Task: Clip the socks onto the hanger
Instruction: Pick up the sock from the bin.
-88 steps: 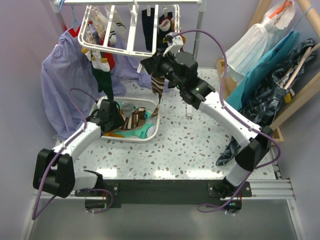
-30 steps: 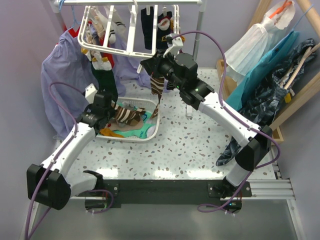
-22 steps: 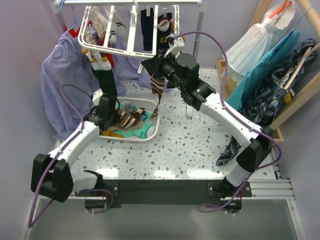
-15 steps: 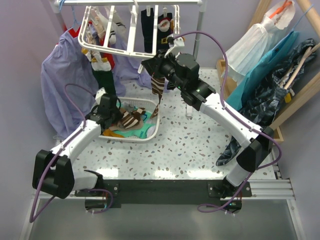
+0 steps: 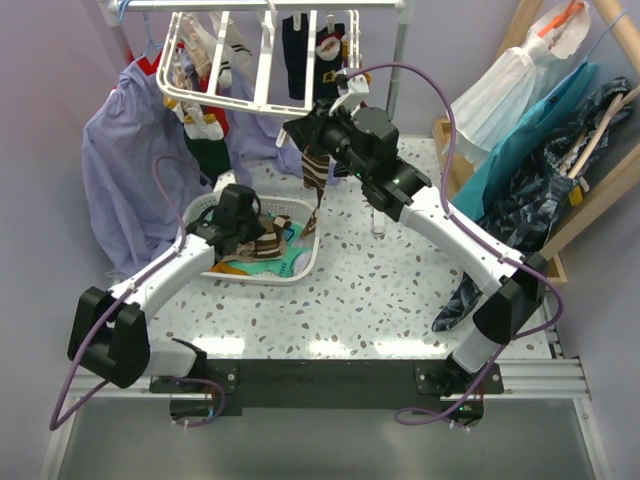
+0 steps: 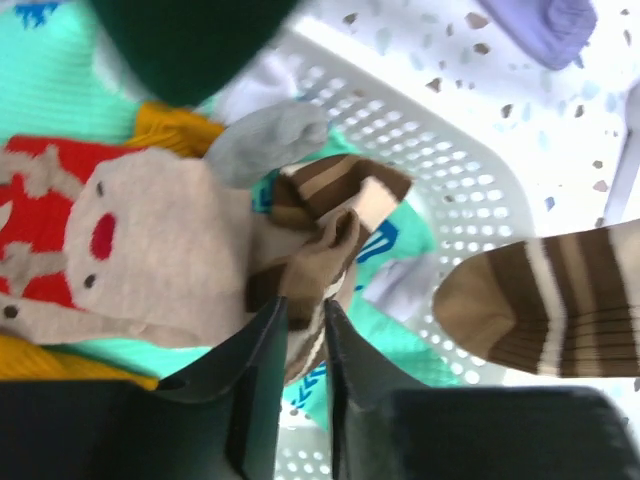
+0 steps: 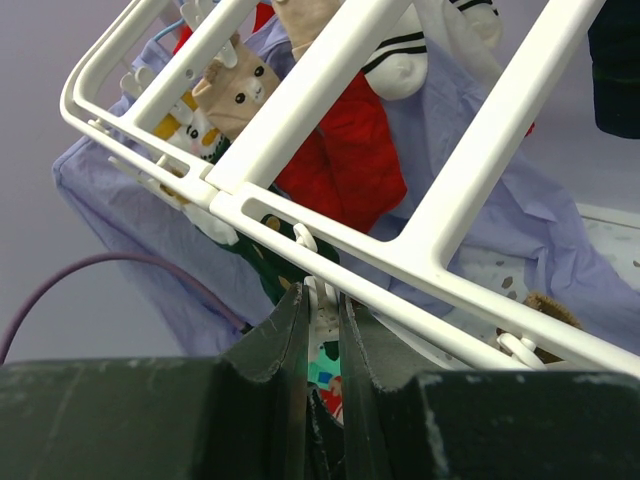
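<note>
Left arm shifted over basket, left fingers part open above striped sock, right fingers seemingly pinching clip

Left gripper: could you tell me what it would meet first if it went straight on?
The brown-cream striped sock, bunched right at the tips of the left gripper; beneath it, probably the white basket.
</note>
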